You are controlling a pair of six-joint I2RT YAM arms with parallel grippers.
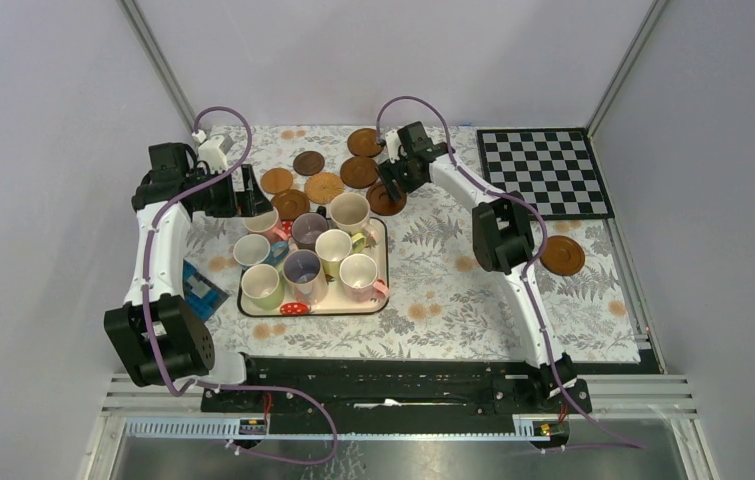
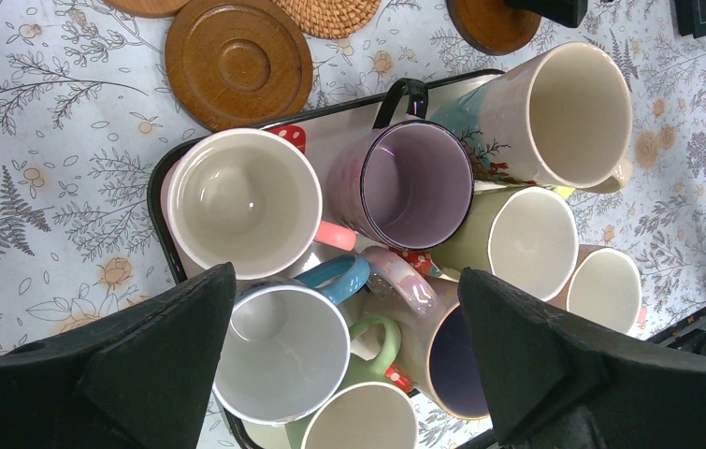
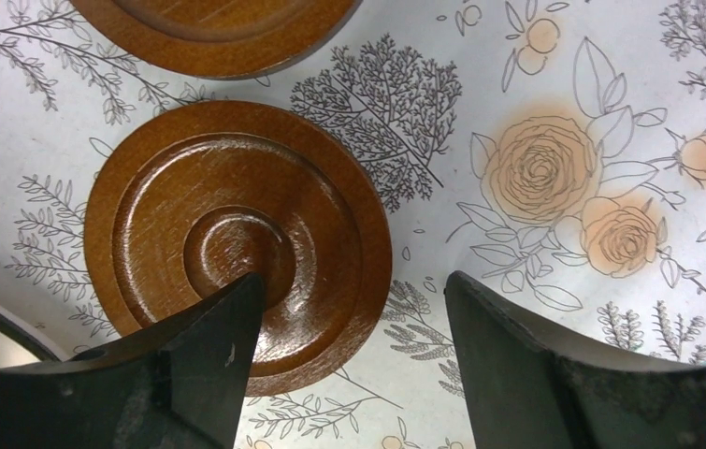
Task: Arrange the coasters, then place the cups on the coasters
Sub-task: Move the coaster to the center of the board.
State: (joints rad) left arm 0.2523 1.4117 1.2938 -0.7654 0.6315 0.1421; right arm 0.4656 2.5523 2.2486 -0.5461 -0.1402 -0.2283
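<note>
You have eight coasters (image 1: pixel 359 172), all flat round discs. Seven sit clustered at the far centre of the floral tablecloth (image 1: pixel 433 270), just beyond the tray (image 1: pixel 328 310), and a lone coaster (image 1: pixel 562 255) lies at the right, beside the right arm. The woven coaster (image 1: pixel 324 187) looks like straw; the rest are turned wood, tan to dark brown, with glossy concentric rings. Eight glazed ceramic cups (image 1: pixel 334 250) with handles stand upright, packed together on the black-rimmed tray: cream, green, purple, a blue-handled white, and one taller patterned cup (image 1: pixel 349 212). Your left gripper (image 1: pixel 252 198) hovers over the far-left cups, jaws spread fully, holding nothing. Your right gripper (image 3: pixel 353 290) is low over a dark coaster (image 3: pixel 237 234), jaws well apart, one finger above its middle, the other over cloth, nothing gripped.
</note>
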